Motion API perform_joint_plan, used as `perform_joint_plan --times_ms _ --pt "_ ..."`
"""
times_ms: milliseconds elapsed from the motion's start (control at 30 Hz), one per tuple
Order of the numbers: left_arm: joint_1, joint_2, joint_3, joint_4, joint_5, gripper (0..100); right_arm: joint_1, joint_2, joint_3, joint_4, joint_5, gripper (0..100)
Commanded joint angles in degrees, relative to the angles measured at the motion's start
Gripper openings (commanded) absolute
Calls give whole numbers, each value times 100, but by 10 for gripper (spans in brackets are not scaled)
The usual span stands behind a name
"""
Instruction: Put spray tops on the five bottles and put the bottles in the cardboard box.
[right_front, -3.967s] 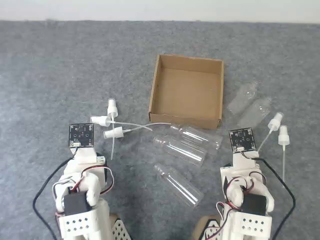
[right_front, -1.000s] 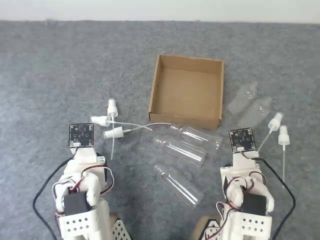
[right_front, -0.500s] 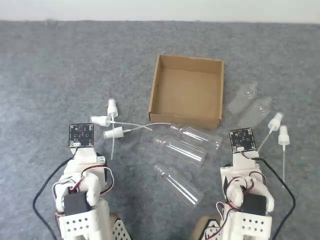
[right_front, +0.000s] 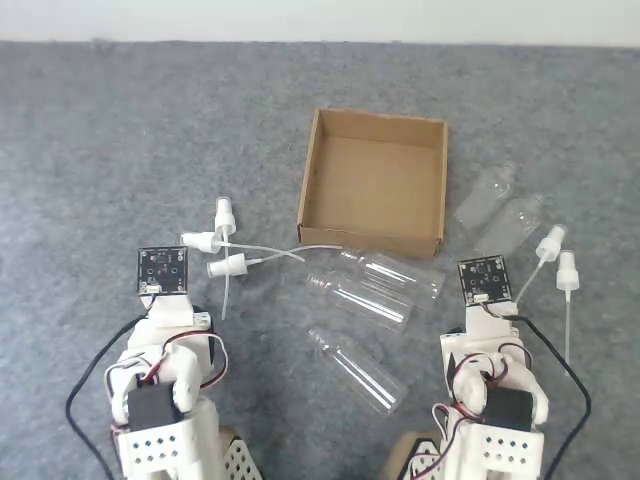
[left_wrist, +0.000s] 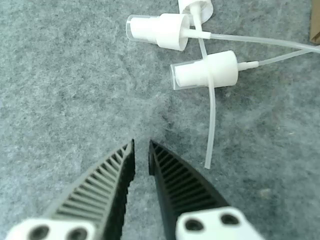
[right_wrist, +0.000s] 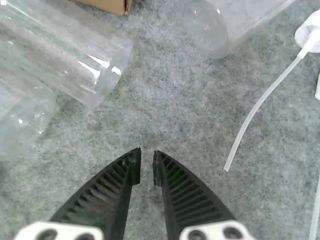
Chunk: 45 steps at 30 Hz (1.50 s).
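Fingers on both arms, black and ribbed, sit nearly together and grip nothing. The left fingers (left_wrist: 117, 172) hover just short of three white plastic spray tops (left_wrist: 205, 75); the right fingers (right_wrist: 177, 182) hover beside the clear smooth plastic bottles (right_wrist: 65, 50), which lie on the grey felted worktop (right_front: 100, 150). Farther off, at centre, the brown cardboard box (right_front: 308, 180) holds nothing. I judge that nothing has begun. Next I'd pinch one cap, whose thin floppy tube must thread a narrow neck.
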Motion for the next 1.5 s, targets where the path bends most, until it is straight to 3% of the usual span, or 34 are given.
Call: perform_joint_plan --times_ms 0,367,500,700,967,1200,1467 --pt "-9 -123 -48 -352 -53 47 4 40 132 31 -18 12" --pt "-26 -123 -48 -352 -53 47 66 31 -9 -1763 18 13" --pt "-26 -123 -48 -352 -53 46 330 31 -853 -1464 598 14" --pt "-26 -123 -48 -352 -53 46 462 479 -2576 -1121 290 76" --pt "-26 -123 -48 -343 -53 46 479 3908 -4431 -1473 -404 110" --pt "-26 -123 -48 -343 -53 45 453 7248 -6303 -1376 -501 266" --pt "-26 -123 -48 -343 -53 44 426 9895 -8369 -734 -1574 251"
